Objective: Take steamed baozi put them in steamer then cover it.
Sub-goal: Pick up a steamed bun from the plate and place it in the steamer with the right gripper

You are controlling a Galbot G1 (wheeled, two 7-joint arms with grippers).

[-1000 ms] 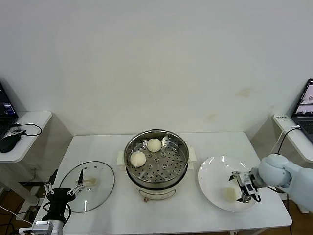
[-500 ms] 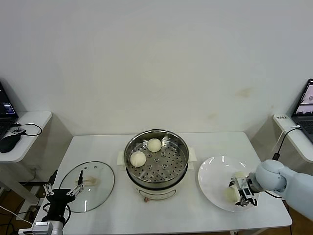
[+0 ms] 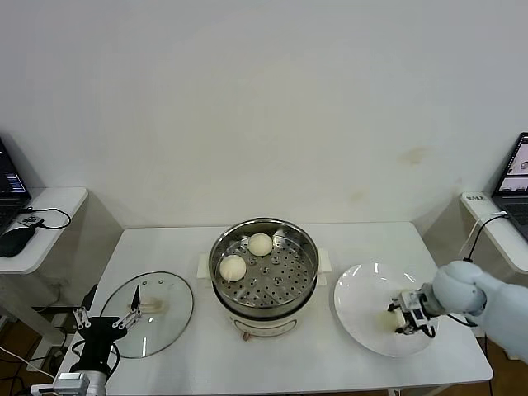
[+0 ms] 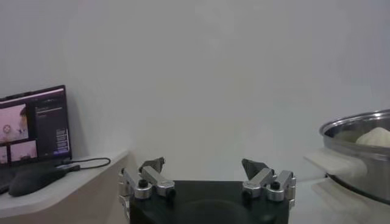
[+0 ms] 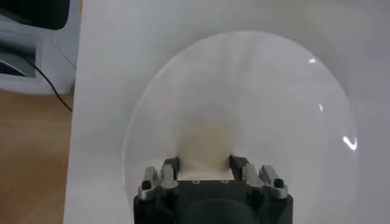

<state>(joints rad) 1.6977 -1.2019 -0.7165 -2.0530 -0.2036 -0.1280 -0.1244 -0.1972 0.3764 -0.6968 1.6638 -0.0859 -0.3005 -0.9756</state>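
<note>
While clamping a baozi (image 5: 206,151), the right gripper (image 5: 205,163) sits over the plate (image 5: 274,91).

We see a plain white wall (image 3: 264,99) behind the white table (image 3: 165,247); side desks flank that table, the left desk (image 3: 45,223) holding a mouse (image 3: 15,239).

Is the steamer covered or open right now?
Open. The steamer shows two baozi on its tray; the cover lies on the table to its left.
</note>
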